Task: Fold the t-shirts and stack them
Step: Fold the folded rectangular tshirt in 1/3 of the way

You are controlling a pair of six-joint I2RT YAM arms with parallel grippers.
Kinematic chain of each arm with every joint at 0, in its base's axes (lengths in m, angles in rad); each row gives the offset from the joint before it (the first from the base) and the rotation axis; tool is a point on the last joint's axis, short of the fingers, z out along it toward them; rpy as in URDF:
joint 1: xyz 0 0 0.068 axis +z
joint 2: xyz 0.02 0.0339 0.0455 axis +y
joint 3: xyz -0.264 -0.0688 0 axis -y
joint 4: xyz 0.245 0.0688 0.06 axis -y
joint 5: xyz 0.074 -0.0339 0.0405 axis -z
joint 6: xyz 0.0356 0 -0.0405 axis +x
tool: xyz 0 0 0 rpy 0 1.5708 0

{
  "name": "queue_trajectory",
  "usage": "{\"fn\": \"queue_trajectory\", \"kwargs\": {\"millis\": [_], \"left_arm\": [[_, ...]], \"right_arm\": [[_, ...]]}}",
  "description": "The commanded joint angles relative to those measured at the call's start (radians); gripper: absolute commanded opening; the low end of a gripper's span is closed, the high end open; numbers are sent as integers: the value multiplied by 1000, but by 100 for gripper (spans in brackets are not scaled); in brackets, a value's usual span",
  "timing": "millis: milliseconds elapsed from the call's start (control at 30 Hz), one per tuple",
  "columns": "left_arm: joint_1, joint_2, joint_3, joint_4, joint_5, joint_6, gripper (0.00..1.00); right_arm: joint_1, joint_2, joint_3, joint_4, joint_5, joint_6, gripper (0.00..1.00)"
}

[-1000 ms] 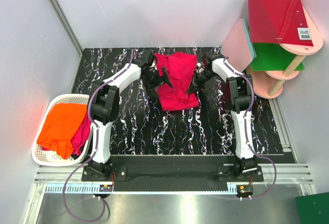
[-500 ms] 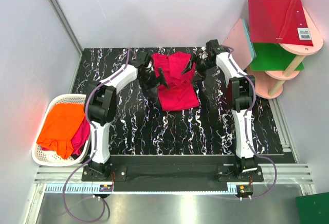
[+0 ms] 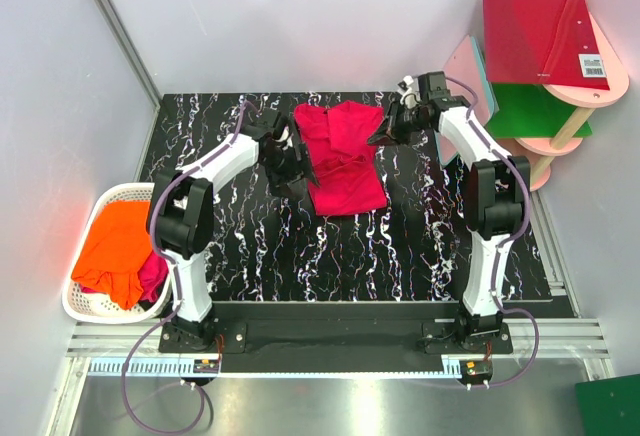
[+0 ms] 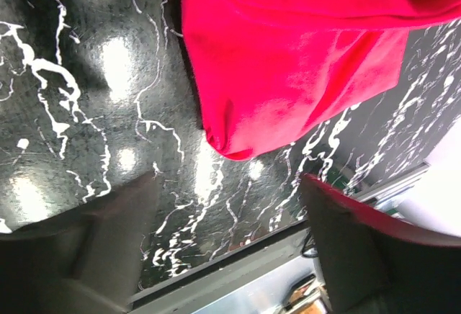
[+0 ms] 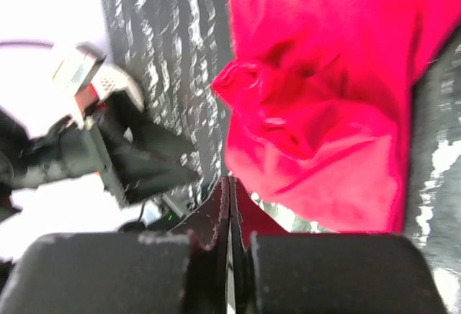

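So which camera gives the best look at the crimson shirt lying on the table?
The top external view: the crimson shirt shows there almost whole on the black table. The left wrist view catches only the shirt's lower part; the right wrist view, somewhat blurred, shows much of it, flat and bunched.

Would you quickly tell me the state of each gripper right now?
Left gripper: open, empty.
Right gripper: shut above the t-shirt; grip on cloth unclear.

A white basket [image 3: 128, 190] sits beside the marbled table [image 3: 300, 246]; a red board [image 3: 535, 36] and green board [image 3: 525, 111] lie on pink shelves [image 3: 617, 81].
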Motion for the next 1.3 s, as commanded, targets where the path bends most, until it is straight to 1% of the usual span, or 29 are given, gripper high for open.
{"fn": "queue_trajectory", "kwargs": {"millis": [0, 33, 67, 167, 233, 333, 467, 600, 633, 667, 700, 767, 800, 833, 867, 933, 967, 1000, 1033, 1067, 1100, 1133, 1167, 1200, 1233, 1267], "left_arm": [[2, 11, 22, 20, 13, 13, 21], [2, 14, 33, 20, 13, 11, 1], [2, 19, 36, 19, 10, 8, 0], [2, 31, 59, 20, 13, 13, 0], [4, 43, 67, 20, 16, 10, 0], [4, 63, 75, 17, 23, 5, 0], [4, 69, 72, 11, 27, 1, 0], [5, 63, 59, 5, 21, 11, 0], [7, 60, 56, 0, 20, 16, 0], [10, 58, 52, -1, 17, 17, 0], [11, 54, 42, -3, 13, 19, 0], [14, 51, 35, -6, 3, 22, 0], [14, 48, 29, -4, 1, 24, 0], [17, 49, 26, -6, 3, 24, 0], [17, 49, 24, -6, 0, 24, 0], [17, 46, 25, -4, 1, 27, 0], [17, 46, 29, -4, 1, 27, 8], [17, 42, 30, -4, 1, 31, 21], [17, 39, 30, 0, 0, 34, 39], [17, 32, 26, 5, 1, 34, 74], [17, 17, 21, 11, 3, 36, 91], [17, 8, 13, 32, 6, 34, 99], [17, -3, -11, 48, 13, 33, 99], [17, -21, -27, 68, 19, 21, 99], [17, -29, -45, 110, 42, 13, 99], [17, -34, -78, 134, 58, 5, 99]], "right_arm": [[16, -29, -62, -30, -148, -50, 0], [19, -15, -68, -56, -168, -69, 0], [21, -7, -89, -75, -178, -99, 0], [34, 25, -126, -93, -208, -115, 0], [57, 62, -120, -112, -224, -123, 0], [102, 108, -82, -127, -220, -132, 0], [122, 195, 53, -133, -177, -115, 0], [120, 309, 223, -136, -87, -80, 0], [120, 324, 281, -136, -38, -62, 0], [119, 333, 306, -136, -9, -52, 0], [117, 350, 325, -138, 75, -45, 0], [110, 366, 354, -136, 149, -17, 0], [107, 369, 360, -138, 223, -3, 0], [105, 369, 360, -136, 258, 0, 0], [103, 364, 359, -139, 339, 3, 0], [102, 357, 352, -142, 392, -8, 0], [103, 344, 351, -145, 412, -11, 0], [103, 334, 345, -150, 439, -24, 0], [103, 318, 337, -155, 447, -34, 0], [103, 271, 329, -155, 458, -44, 0], [103, 240, 308, -153, 460, -72, 4], [102, 210, 293, -149, 461, -87, 6], [102, 135, 274, -144, 463, -100, 8], [91, 95, 213, -136, 440, -112, 13], [85, 20, 170, -95, 415, -107, 49], [74, -16, 127, -77, 362, -94, 71]]}}
